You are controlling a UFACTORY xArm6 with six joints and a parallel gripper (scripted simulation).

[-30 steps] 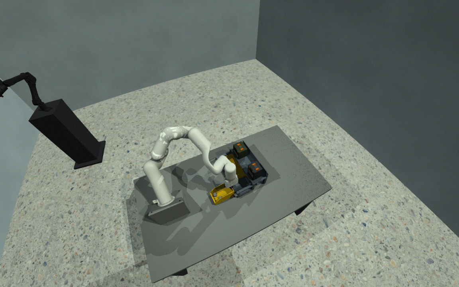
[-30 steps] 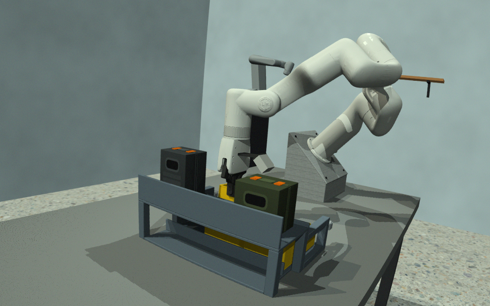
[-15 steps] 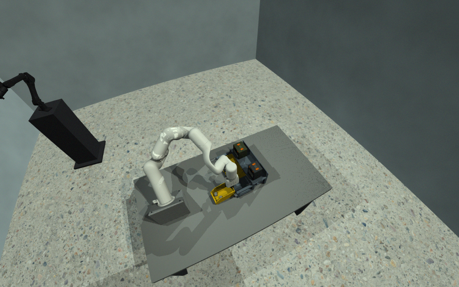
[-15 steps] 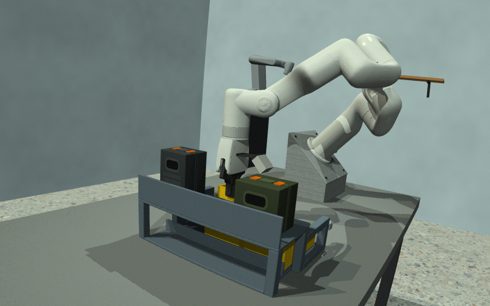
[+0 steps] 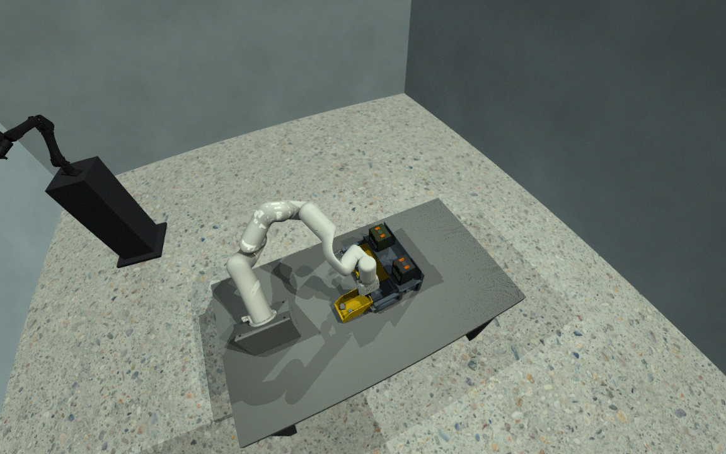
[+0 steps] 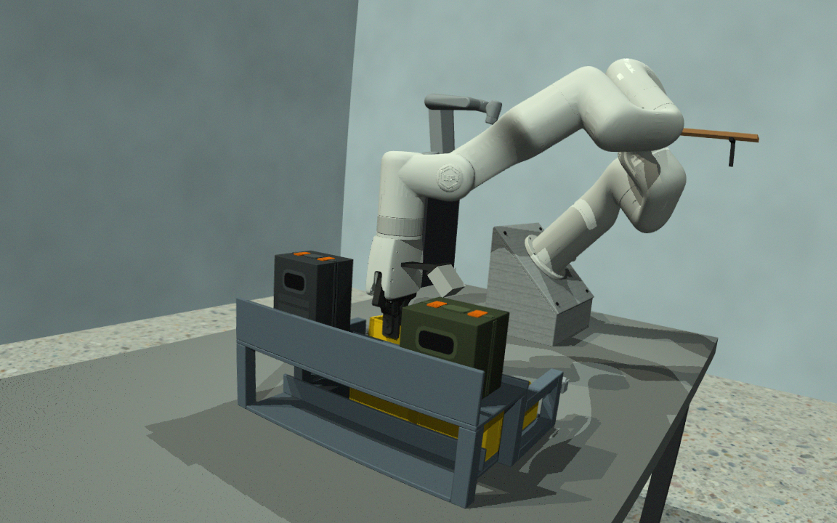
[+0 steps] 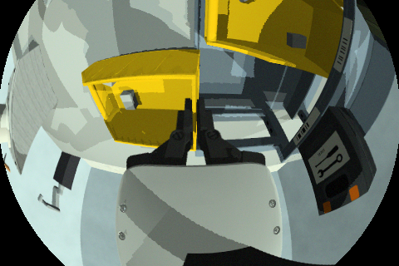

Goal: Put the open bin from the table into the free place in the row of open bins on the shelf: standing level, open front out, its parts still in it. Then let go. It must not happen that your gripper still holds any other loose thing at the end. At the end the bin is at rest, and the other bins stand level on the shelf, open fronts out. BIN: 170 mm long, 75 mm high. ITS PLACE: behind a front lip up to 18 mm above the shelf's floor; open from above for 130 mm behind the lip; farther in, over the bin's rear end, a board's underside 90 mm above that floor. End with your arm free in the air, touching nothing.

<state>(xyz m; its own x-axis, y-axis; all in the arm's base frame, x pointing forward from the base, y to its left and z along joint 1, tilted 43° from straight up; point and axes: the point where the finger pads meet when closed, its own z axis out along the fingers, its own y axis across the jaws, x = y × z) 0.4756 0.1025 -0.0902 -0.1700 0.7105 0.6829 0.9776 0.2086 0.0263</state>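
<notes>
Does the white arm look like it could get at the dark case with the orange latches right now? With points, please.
Probably not: its end effector [image 6: 390, 335] [image 7: 194, 108] is shut on the wall of a yellow bin [image 5: 353, 305] [image 7: 154, 96], though nothing visible blocks the top of the dark case [image 5: 403, 270] [image 6: 311, 289] [image 7: 338, 162].

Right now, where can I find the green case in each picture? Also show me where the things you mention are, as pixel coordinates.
Top: the green case [image 5: 380, 237] [image 6: 454, 341] is right of centre, beyond the white arm [image 5: 254, 285] [image 6: 554, 123].
Exterior: right of centre, in front of the arm.
Wrist: I cannot tell; only a dark sliver shows upper right.
Shared landmark: the black case [image 5: 403, 270] [image 6: 312, 289] [image 7: 338, 162].
</notes>
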